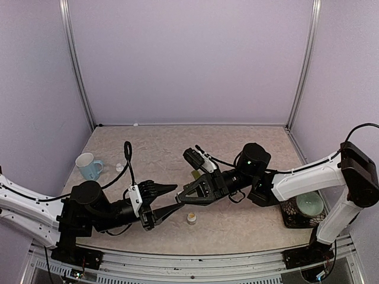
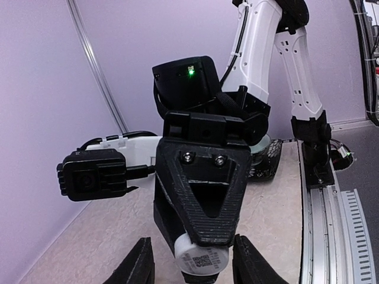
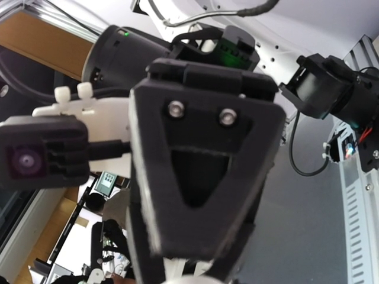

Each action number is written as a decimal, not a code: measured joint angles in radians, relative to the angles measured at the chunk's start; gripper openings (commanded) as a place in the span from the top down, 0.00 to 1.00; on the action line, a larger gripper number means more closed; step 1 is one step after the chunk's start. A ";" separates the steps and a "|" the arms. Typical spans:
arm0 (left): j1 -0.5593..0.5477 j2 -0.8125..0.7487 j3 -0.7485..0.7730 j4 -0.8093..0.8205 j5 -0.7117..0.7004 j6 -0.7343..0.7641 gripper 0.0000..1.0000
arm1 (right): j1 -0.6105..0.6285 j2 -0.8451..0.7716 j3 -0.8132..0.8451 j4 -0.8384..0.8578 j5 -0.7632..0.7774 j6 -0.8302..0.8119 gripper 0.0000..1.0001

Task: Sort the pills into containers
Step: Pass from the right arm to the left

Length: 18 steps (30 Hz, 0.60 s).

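Looking down from above, finds the left gripper (image 1: 176, 196) and the right gripper (image 1: 185, 199) meeting tip to tip over the front middle of the table (image 1: 240, 135), one reaching in from each side.

Seen through the left wrist camera: right gripper pinched narrow on a white bottle (image 2: 201, 258) (round, with a printed label and a small square code), clasping its far end so that the labelled body points at the lens. Left fingers (image 2: 137, 267) parted and set on either side of that bottle, one pad almost against it, the other with a clear gap. Straddling, not clamped, so holding nothing as far as can be told.

From the right wrist camera, shows little beyond the broad black face of the left gripper, plus a pale curved edge at the very bottom, too cropped to name.

As for the pill-box (image 1: 196, 174): only a small greenish patch on the table just behind the right gripper, beneath its wrist camera, mostly covered. Lids and compartments impossible to make out.

Elsewhere on the table: a small open bottle with something orange in it just in front of the meeting tips, a light blue mug (image 1: 89, 166) well off to the left, and a pale green bowl (image 1: 309, 205) sitting in a dark mesh basket (image 1: 289, 218) at the right edge.
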 measured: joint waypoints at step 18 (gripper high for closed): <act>0.011 -0.001 0.001 -0.039 0.013 -0.012 0.61 | 0.000 -0.001 0.001 -0.008 -0.004 0.000 0.85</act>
